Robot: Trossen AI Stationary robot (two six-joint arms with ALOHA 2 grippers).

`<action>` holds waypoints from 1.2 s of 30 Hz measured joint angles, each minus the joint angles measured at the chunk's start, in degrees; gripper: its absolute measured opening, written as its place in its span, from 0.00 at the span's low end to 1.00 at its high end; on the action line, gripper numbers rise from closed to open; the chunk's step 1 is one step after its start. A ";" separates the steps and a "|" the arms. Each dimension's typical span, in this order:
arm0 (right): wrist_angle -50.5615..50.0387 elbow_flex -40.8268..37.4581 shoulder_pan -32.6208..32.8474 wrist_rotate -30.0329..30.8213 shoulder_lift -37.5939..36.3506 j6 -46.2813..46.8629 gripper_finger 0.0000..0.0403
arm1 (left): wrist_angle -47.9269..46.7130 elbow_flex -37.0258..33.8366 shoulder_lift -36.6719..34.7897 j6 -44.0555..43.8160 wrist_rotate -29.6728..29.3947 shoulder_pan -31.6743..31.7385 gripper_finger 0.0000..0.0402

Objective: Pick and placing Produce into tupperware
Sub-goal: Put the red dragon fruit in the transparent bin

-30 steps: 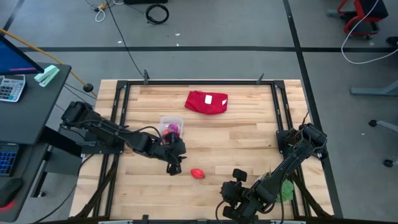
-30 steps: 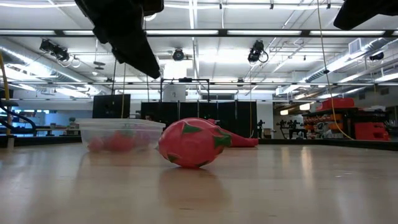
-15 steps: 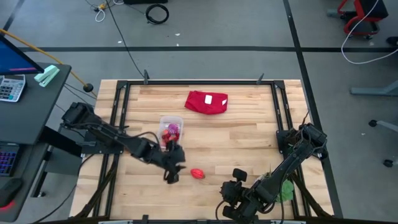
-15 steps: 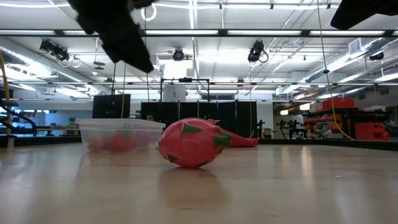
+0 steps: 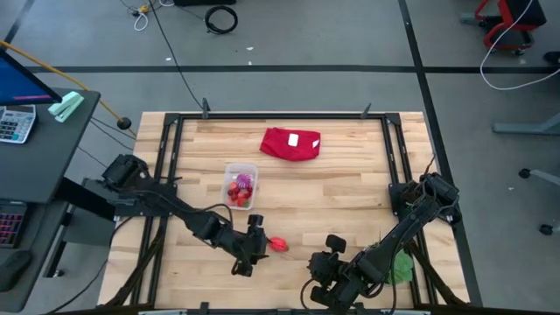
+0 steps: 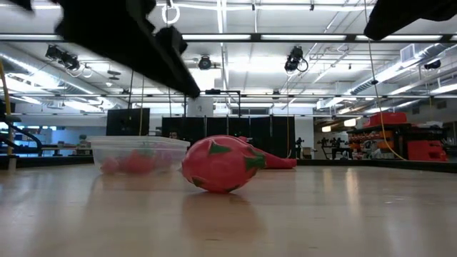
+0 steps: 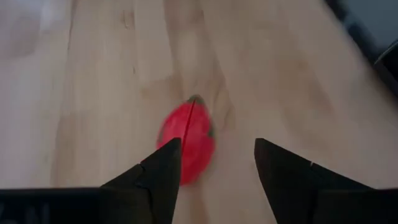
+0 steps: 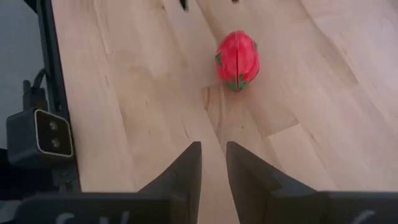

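The left gripper (image 7: 214, 165) hovered, fingers apart, over the red oval fruit (image 5: 277, 244) lying near of the tupperware (image 5: 241, 183), and should straddle its middle before closing

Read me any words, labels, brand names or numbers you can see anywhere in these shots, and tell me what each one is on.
No text can be read in any view.
White label on the folded red cloth: too small to read.
Calculator on the side desk: key markings too small to read.
Pale marks along the bottom edge of both wrist views: too blurred to read.
The red oval produce piece and the tupperware show no lettering.
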 joint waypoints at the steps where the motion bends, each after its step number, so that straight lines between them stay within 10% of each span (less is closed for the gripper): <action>1: -0.06 0.00 -0.08 0.06 0.00 0.00 0.20 | 0.49 -0.08 0.94 2.05 -0.06 0.18 0.53; 6: -0.09 0.00 -0.20 0.04 0.00 0.00 0.21 | 5.82 0.02 3.34 12.28 0.15 1.64 0.56; 36: -0.46 0.00 -0.42 0.19 0.00 -0.20 0.20 | 9.03 -0.03 9.99 7.95 2.74 6.18 0.64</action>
